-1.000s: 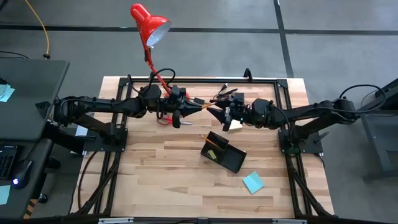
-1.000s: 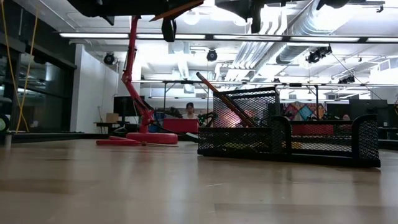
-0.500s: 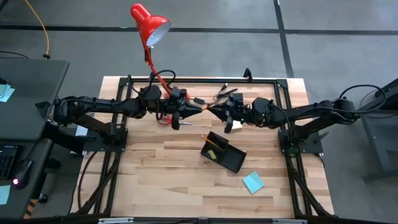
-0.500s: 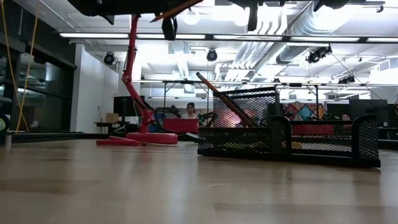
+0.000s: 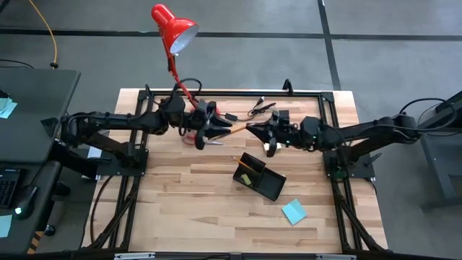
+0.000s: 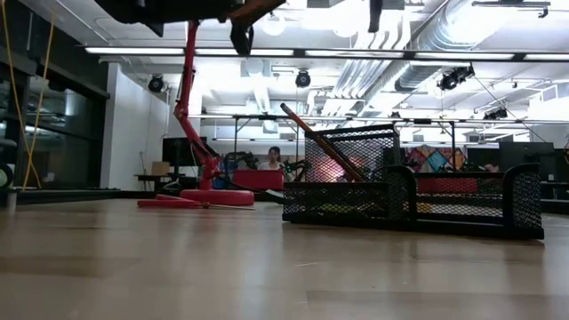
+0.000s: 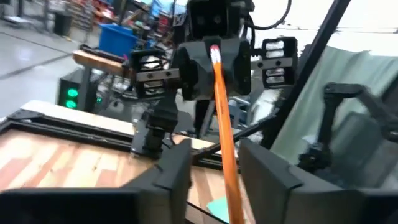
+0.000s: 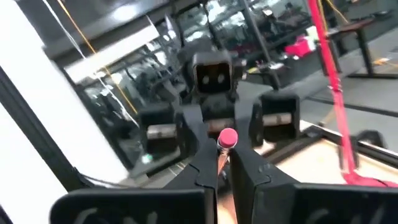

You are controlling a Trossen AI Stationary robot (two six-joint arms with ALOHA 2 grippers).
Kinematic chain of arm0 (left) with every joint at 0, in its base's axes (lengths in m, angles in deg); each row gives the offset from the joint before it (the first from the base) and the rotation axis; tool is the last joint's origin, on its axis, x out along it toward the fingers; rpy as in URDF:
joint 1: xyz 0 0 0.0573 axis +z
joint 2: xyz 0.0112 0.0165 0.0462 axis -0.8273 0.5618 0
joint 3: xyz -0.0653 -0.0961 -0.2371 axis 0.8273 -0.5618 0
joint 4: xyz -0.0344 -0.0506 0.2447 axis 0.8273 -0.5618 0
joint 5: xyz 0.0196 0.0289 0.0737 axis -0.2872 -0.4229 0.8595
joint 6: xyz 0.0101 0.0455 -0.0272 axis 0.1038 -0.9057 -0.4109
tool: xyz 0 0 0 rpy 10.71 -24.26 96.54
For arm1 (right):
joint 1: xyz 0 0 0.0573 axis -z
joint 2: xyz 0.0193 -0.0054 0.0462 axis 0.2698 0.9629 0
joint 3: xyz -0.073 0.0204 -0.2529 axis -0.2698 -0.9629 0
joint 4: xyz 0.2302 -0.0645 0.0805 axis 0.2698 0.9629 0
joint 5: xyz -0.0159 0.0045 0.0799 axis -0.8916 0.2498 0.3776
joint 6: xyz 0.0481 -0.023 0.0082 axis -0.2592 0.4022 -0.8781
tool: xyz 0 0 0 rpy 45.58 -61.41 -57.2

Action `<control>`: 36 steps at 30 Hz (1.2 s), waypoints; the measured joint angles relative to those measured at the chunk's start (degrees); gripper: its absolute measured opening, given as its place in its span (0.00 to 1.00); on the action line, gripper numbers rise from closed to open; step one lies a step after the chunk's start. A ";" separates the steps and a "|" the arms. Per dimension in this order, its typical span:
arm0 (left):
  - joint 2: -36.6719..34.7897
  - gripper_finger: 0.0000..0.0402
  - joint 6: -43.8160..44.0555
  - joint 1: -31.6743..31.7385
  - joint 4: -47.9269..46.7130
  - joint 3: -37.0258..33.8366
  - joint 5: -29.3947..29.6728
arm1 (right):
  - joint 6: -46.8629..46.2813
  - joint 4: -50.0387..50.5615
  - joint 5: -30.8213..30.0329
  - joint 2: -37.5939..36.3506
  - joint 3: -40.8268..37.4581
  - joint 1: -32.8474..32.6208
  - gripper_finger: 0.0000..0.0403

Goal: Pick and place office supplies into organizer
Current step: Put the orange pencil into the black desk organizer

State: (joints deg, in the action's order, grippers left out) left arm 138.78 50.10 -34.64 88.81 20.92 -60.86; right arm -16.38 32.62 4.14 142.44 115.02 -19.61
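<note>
While both arms meet in the air over the far half of the table, the organizer sits at an angle nearer the middle, a little right of centre. Its taller mesh compartment holds a pencil leaning steeply with its tip sticking up past the rim, and something yellow lies low in that same end; whether the lower compartments hold anything cannot be told. A teal pad lies flat on the wood, near and right of the organizer, apart from it. Between the claws runs a second pencil, held level above the table. The right gripper is pinched tight on its eraser end, the pink eraser showing just past the fingers. The left gripper stands partly parted, its fingers on either side of the pencil shaft with gaps showing.
</note>
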 joint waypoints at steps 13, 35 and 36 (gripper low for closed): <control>-8.24 0.41 -2.64 9.52 -2.34 -1.24 4.35 | -9.26 30.42 -17.25 -14.90 0.00 -12.39 0.00; -8.50 0.37 -8.10 12.93 -15.99 -1.24 -6.51 | -17.00 74.22 -13.09 5.12 24.79 -12.69 0.00; -8.50 0.37 -8.11 12.93 -15.90 -1.24 -6.52 | -17.05 74.85 -12.22 5.97 25.05 -12.31 0.00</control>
State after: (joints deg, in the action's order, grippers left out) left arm 130.28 41.98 -21.71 72.91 19.68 -67.38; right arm -33.43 107.46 -8.07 148.42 140.07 -31.92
